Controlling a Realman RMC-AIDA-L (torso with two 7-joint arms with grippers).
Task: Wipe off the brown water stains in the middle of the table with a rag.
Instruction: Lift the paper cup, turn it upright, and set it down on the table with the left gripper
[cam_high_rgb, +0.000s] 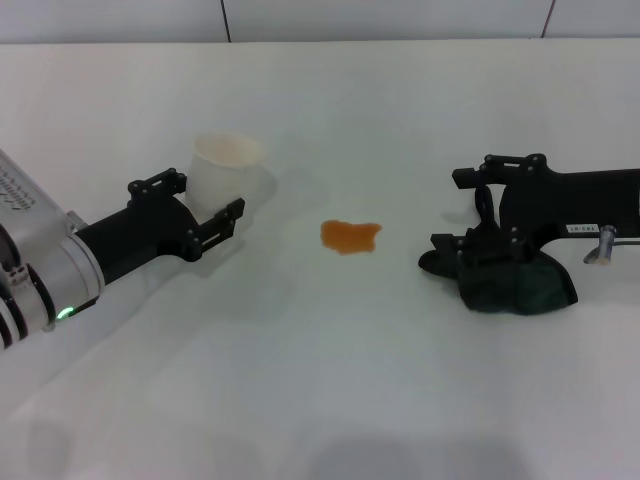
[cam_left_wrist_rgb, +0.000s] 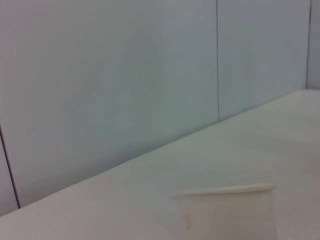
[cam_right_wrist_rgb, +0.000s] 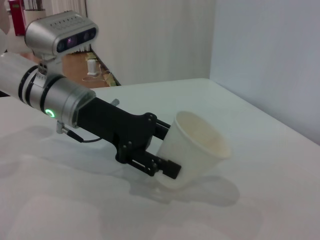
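The right claw (cam_high_rgb: 470, 215) has its lower finger above the rag (cam_high_rgb: 515, 280), in plain view. The white cup (cam_high_rgb: 222, 172) hides its base behind the left claw (cam_high_rgb: 208, 205). In the left wrist view only the cup's rim band shows, cut off below.

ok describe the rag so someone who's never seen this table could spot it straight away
Start from the white table and find the orange-brown stain near its middle. On the robot's right of the stain, the black right end effector hovers over a dark lump: that is the rag. It is soft, crumpled and green-black, unlike the rigid white cup in the left end effector.
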